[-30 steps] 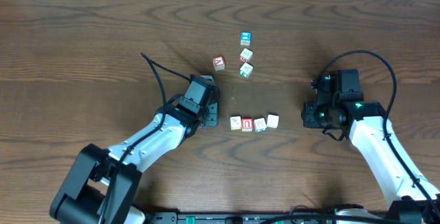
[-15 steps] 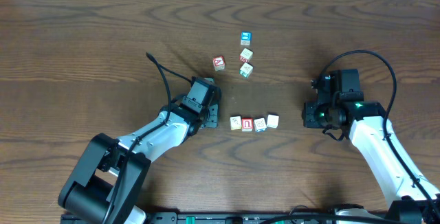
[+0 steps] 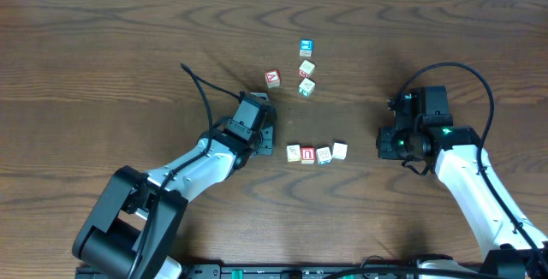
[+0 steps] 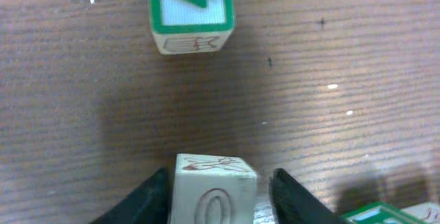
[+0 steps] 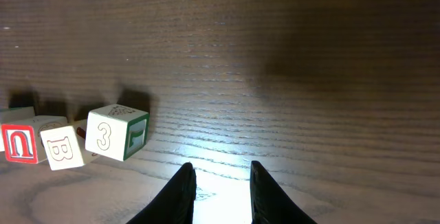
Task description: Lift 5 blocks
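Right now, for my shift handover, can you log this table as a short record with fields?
left end effector: straddles a cream block, grip unclear
right end effector: open, holding nothing
row of blocks: four, side by side, between the two end effectors
green-edged block: shows a 4, ahead of the left end effector
far cluster: four more blocks, beyond the row

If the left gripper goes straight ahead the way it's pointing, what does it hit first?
The cream block marked 0, already between the fingers of the left gripper. Beyond it, the green-bordered 4 cube lies roughly in line.
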{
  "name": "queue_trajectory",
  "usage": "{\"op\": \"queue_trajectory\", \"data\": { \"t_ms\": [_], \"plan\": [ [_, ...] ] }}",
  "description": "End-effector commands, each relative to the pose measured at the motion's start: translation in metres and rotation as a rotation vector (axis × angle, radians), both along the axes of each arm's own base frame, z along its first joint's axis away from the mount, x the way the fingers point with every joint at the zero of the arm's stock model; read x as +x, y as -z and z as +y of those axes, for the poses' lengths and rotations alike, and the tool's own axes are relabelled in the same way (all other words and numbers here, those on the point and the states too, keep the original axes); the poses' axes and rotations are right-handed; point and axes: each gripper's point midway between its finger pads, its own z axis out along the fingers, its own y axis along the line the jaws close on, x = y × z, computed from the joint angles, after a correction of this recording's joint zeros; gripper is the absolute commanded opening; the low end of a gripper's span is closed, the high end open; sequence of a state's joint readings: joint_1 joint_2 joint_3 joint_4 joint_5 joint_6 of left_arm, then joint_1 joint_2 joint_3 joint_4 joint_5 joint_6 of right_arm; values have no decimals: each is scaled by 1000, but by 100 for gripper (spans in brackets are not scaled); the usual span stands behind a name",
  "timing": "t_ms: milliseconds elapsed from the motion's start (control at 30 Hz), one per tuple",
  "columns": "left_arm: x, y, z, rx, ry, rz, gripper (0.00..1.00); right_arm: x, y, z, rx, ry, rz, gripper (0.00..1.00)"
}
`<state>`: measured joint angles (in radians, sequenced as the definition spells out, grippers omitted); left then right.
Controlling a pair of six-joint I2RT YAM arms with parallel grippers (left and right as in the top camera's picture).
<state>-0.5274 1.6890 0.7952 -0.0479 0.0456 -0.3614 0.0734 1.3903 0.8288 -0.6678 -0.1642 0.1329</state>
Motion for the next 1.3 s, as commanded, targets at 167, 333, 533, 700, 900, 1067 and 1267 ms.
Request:
{"op": "queue_trajectory", "data": {
  "t_ms": [167,333,533,700,900,1067,1267],
  "plan": [
    [8,-6,-1,21,24,-34,35,-1,3,-1,-1,9,8,24],
    [7,-13,-1,17,26,-40,35,-1,3,-1,-1,9,7,24],
    [-14,-46,0,12,50,-45,35,-1,3,-1,-1,9,6,24],
    [-29,-60,-10,-3,29,-50,35,-1,2,-1,-1,9,5,24],
    [-42,-45,-6,47,-106,-6,35,-1,2,-1,-1,9,5,24],
    [-48,-29,-9,47,-189,34,35,-1,2,-1,0,9,5,24],
    [-45,-17,-14,35,-211,50,35,-1,2,-1,0,9,5,24]
  ]
}}
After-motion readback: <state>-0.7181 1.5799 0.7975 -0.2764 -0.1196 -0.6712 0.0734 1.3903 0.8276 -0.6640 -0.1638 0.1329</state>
